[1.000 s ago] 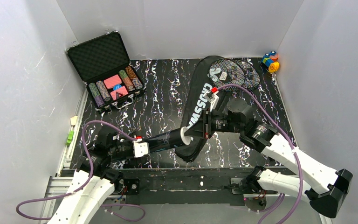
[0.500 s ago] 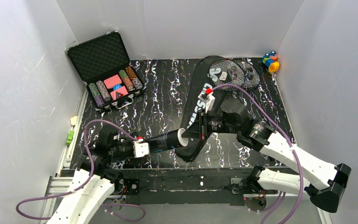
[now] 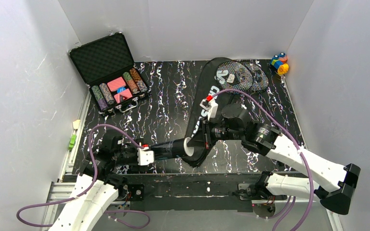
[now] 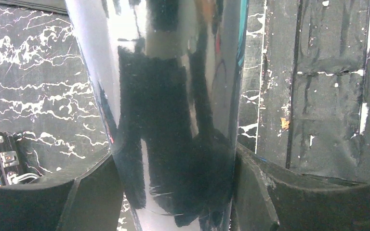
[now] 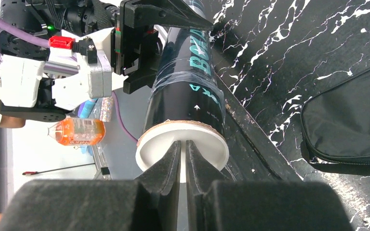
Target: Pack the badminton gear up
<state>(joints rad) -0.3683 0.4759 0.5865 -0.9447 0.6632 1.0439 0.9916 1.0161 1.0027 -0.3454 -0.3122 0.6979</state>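
My left gripper point(image 3: 159, 151) is shut on the long dark tube point(image 3: 171, 149), which lies level over the table's near edge. In the left wrist view the tube point(image 4: 173, 96) fills the space between my fingers point(image 4: 255, 187). Its round white lid point(image 3: 187, 145) faces right. My right gripper point(image 3: 196, 141) is shut, and its tips touch the lid point(image 5: 154, 144) in the right wrist view point(image 5: 183, 147). The black CROSSWAY bag point(image 3: 207, 108) lies behind, with racket heads point(image 3: 243, 74) lying over and beside its far end. No shuttlecocks show.
An open black case of poker chips point(image 3: 113, 72) stands at the far left. Colourful toy blocks point(image 3: 279, 63) sit in the far right corner. The bag's zipped edge point(image 5: 347, 125) lies right of the tube. An orange bottle point(image 5: 77, 131) lies beyond the table edge.
My right gripper has moved left and nearer, staying against the lid. The tube and my left gripper have shifted slightly left and nearer with it.
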